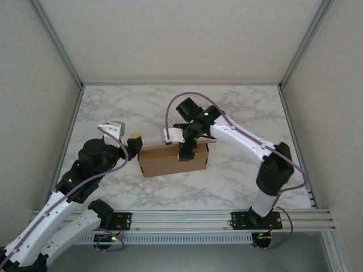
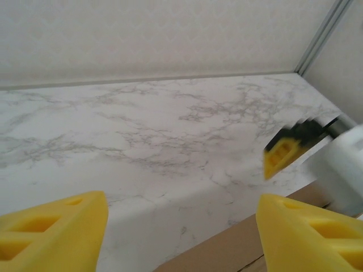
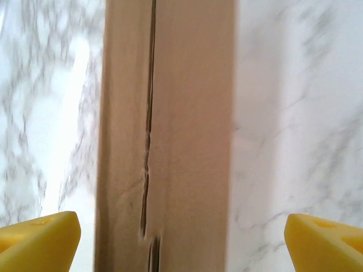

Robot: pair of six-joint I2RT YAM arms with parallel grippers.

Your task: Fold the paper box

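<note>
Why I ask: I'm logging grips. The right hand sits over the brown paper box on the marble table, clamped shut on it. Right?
Not quite. The right hand is over the paper box on the marble table, but open, not clamped: the right wrist view shows its yellow fingers standing clear of the box's sides.

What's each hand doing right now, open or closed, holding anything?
Left hand: open, holding nothing, at the left end of the paper box.
Right hand: open, over the paper box, fingers clear of it.
</note>
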